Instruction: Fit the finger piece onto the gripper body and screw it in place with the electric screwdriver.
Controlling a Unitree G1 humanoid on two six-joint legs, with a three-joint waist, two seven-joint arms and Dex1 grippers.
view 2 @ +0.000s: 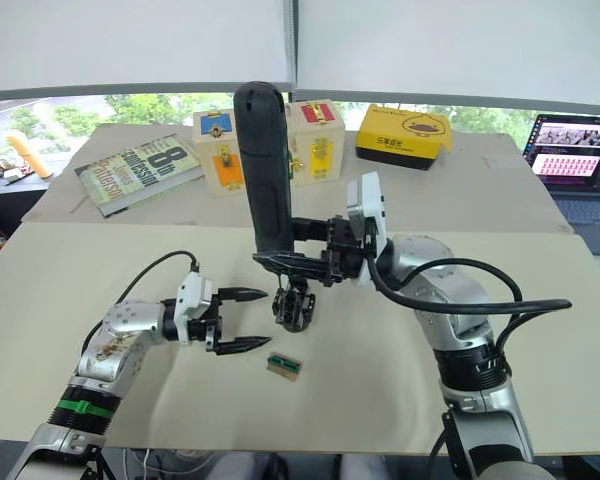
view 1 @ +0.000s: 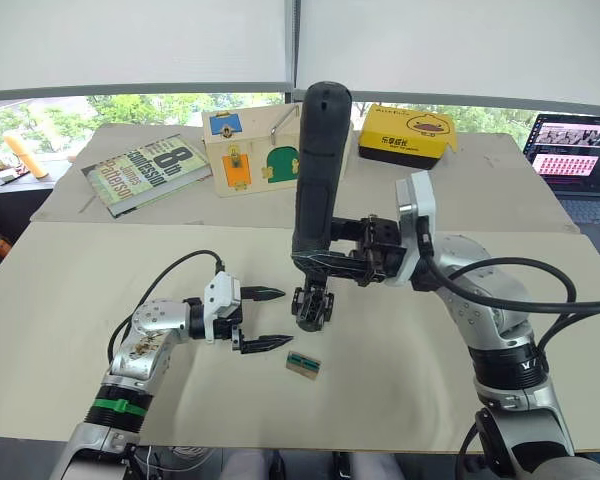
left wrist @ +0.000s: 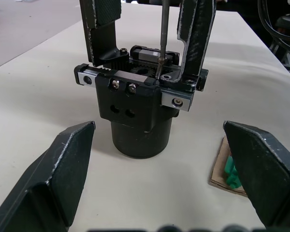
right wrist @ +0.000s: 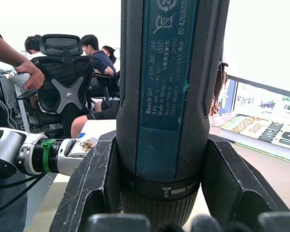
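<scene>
Currently screwing: right pincer (view 1: pixel 325 255) clenched on the electric screwdriver (view 1: pixel 318 170), bit seated on a screw atop the gripper body (left wrist: pixel 140 111) mid-desk (view 1: pixel 80 290). Left pincer (view 1: pixel 265 318) released, just beside. Next: keep bit vertical, drive down.

Left gripper (view 1: pixel 264 318) low over the middle of the desk, fingers spread wide and empty, forearm angled inward, right gripper (view 1: pixel 325 258) mid-desk, clamped around the upright electric screwdriver (view 1: pixel 318 170), elbow bent, wrist turned sideways
</scene>
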